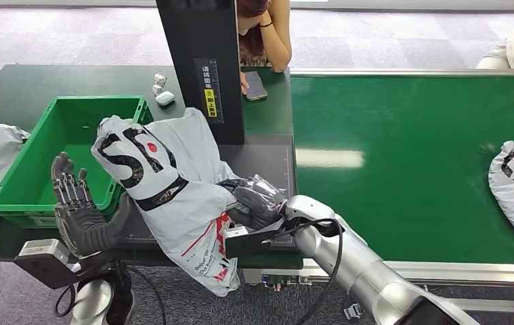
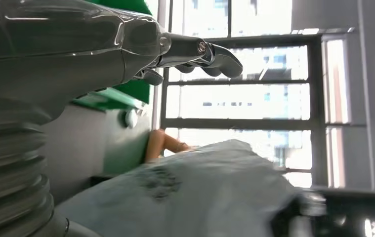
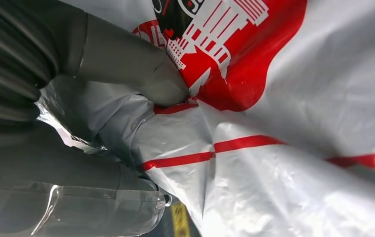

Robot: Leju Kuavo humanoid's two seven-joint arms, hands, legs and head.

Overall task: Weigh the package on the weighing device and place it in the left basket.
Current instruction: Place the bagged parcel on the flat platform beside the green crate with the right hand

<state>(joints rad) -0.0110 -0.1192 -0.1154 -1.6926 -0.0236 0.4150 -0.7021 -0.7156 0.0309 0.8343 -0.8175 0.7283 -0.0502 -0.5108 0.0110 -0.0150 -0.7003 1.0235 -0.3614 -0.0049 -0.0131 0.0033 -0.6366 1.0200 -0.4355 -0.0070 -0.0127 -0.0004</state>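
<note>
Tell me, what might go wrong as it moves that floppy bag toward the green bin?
The right hand grips only a bunched fold of the package, so the slippery film could slide free. Its loose tail hangs past the table edge and could snag. The open left hand stands between package and green basket, possibly blocking it.

A parcel-sorting station: green conveyor belt [image 1: 403,156], green basket [image 1: 20,177], black weighing device [image 1: 264,162] and poly-bag packages [image 1: 173,189].

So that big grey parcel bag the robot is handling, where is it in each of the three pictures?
Head view: the grey parcel bag is at centre, beside the green basket, gripped by the right hand.
Left wrist view: it is the pale bulk along the lower edge, under the open left hand.
Right wrist view: it covers most of the frame, with red print.
Shared landmark: the bag's printing.
</note>
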